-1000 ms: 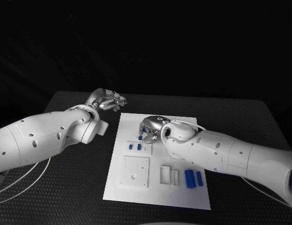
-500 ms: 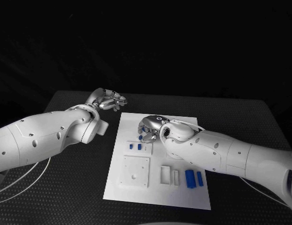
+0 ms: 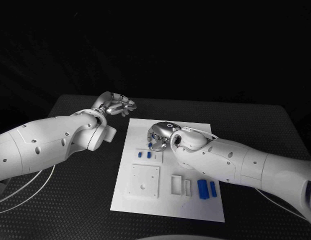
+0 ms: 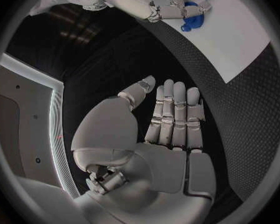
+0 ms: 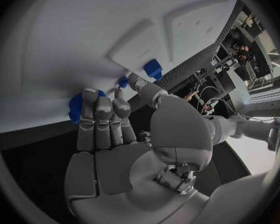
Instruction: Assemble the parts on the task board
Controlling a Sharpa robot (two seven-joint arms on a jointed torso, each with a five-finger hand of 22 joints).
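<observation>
Head camera looks down at the board (image 3: 191, 207); wrist cameras sit close behind each hand — all share the board.

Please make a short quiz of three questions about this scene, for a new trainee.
1. True or false: the left hand holds a blue part.
2. The right hand is over: A) the task board; B) bare table; C) the left arm.
3. Fill in: two blue parts lie side by side on the board's near ____ corner, as the head view shows it.

Key: 1 false, its flat palm holds nothing in the left wrist view; 2 A; 3 right.
</observation>
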